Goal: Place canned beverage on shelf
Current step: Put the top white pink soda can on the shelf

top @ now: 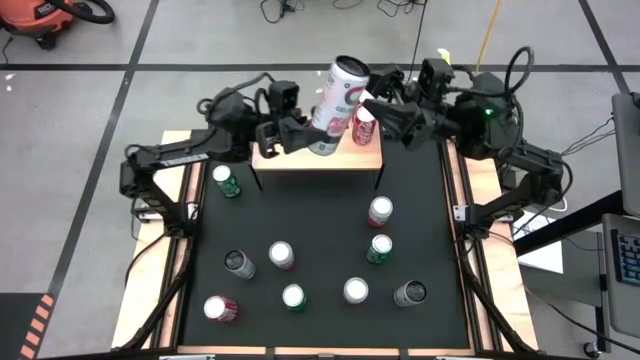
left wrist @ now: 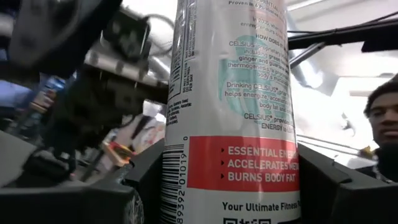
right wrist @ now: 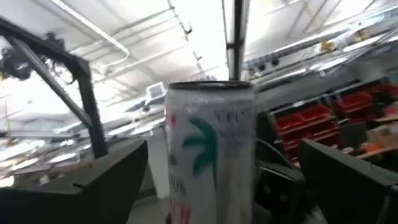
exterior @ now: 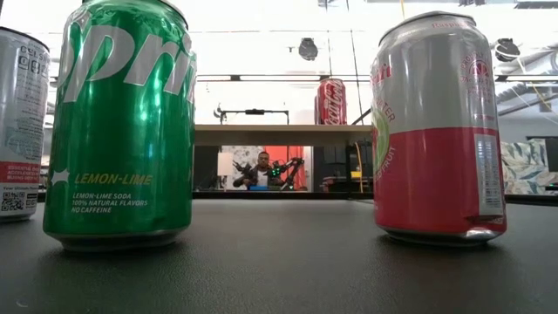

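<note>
A tall white and red can [top: 338,95] hangs tilted above the shelf [top: 290,158], a small wooden stand at the table's far edge. My left gripper [top: 308,132] is shut on the can's lower part. My right gripper [top: 372,100] is open beside the can's upper part. In the right wrist view its two fingers stand on either side of the can [right wrist: 210,155] with gaps showing. A short red can [top: 365,126] stands upright on the shelf's right end and shows in the low view [exterior: 330,100]. My left gripper pinches the lower part of the tall can's wall [left wrist: 236,186] between its two fingers [left wrist: 74,202], coming from the table's left. The can is lifted clear above the shelf and leans with its top toward the far right.
Several cans stand on the black table [top: 320,230] in front of the shelf: a green one [top: 226,181] at the left, a red-white one [top: 380,211] and a green one [top: 379,248] at the right. A person [left wrist: 385,124] is beyond the table.
</note>
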Controlling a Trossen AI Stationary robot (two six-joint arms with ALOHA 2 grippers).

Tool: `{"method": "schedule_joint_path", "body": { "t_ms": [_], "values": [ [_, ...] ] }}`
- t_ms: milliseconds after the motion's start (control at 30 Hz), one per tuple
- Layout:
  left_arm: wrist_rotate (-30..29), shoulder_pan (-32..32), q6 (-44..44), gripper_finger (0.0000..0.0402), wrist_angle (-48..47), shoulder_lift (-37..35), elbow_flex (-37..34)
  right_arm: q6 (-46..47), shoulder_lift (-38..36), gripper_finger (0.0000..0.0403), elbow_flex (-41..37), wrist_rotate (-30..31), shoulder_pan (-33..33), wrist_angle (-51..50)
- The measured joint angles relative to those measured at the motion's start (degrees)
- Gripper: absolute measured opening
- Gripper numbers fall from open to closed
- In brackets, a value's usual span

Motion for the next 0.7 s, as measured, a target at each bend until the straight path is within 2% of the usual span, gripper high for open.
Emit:
{"method": "schedule_joint_path", "body": {
  "t_ms": [200,400,500,700],
  "values": [
    [0.1,0.0,-3.7,0.0246,5.6,4.0,0.0,1.6,3.2,0.0391,7.9,-8.3,-2.8,-9.4],
    [0.5,0.0,-3.6,0.0246,8.1,5.5,0.0,1.5,5.2,0.0386,11.2,-12.4,-2.9,-13.8],
    [1.8,0.0,-3.0,0.0246,8.5,5.4,0.0,1.6,5.2,0.0360,11.2,-13.0,-2.9,-13.9],
    [3.2,0.2,-2.3,0.0249,7.6,5.4,0.0,1.3,5.1,0.0275,11.3,-13.3,-3.3,-13.9]
  ]
}}
